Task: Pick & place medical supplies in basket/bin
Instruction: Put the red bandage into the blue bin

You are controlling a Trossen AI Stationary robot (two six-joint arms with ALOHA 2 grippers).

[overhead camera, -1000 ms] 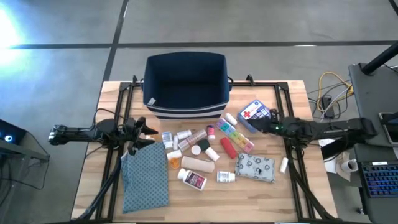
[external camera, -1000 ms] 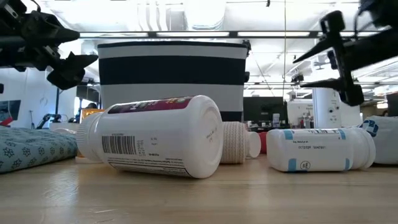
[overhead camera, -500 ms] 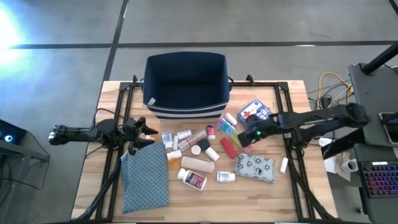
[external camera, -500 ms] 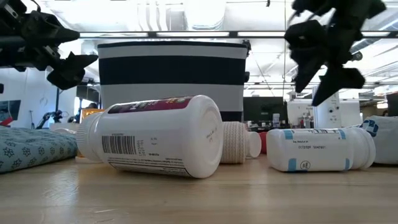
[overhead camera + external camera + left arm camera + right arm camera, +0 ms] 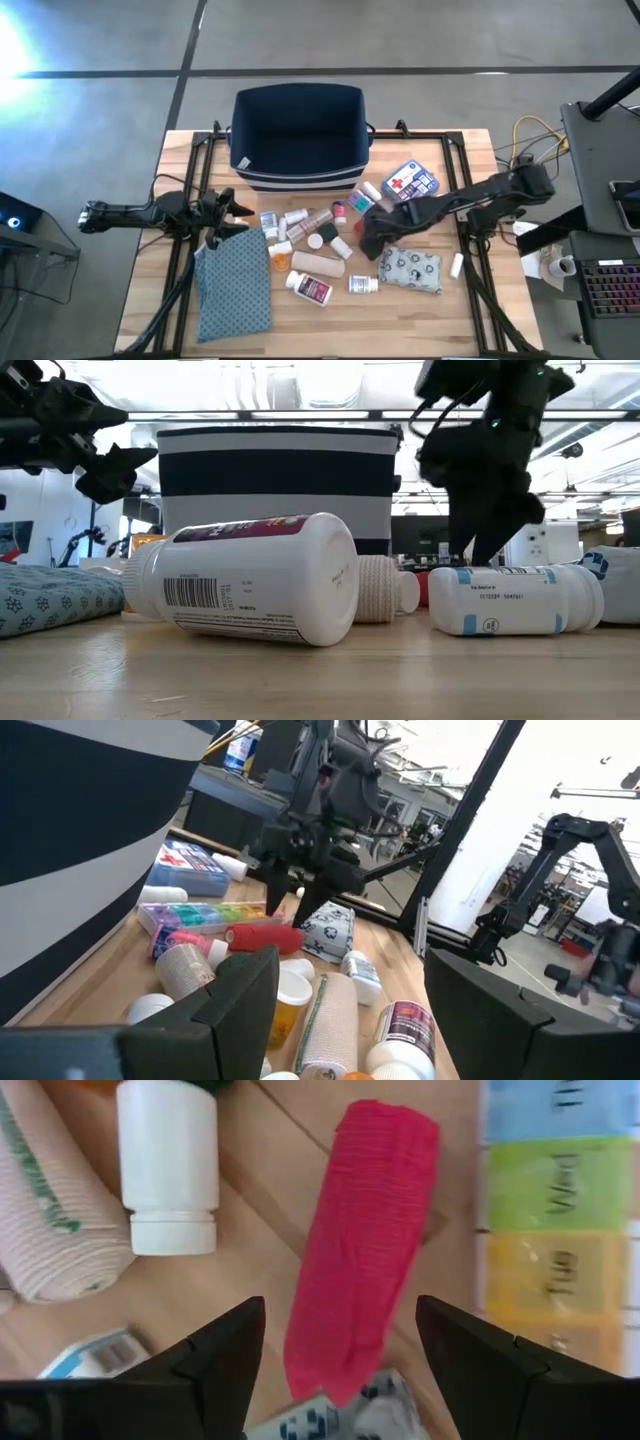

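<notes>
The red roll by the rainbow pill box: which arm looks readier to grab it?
The right. Its gripper hangs directly over the red roll, jaws open either side; the left gripper waits by the teal cloth.

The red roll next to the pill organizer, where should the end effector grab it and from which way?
Probably across the middle of the red roll, coming straight down. It lies flat on the table as a long cylinder, so fingers closing across its narrow width fit best. The right end effector is open and already straddles it. One finger must slip between the roll and the pill organizer close alongside.
</notes>
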